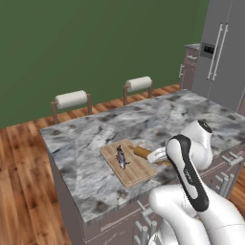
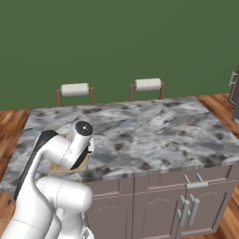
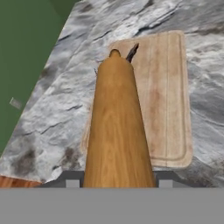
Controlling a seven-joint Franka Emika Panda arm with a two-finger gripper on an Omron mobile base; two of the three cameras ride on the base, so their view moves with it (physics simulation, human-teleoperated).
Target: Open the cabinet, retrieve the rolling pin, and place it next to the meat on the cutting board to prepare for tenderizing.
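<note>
Hand view gives us one rolling pin (image 3: 117, 131) running straight out from between the pincer (image 3: 118, 183) tips, which stand partly apart and closed on its barrel. Beyond and beneath the pin we count one cutting board (image 3: 168, 96) on the marble island counter (image 3: 65, 100), and one piece of meat (image 3: 132, 52) showing as a dark sliver just past the pin's far knob. From the left base view, we count two stools (image 1: 72, 99) on the far side of the counter from the pincer, and one grey refrigerator (image 1: 222, 48) further off. We can read no writing or labels anywhere.
</note>
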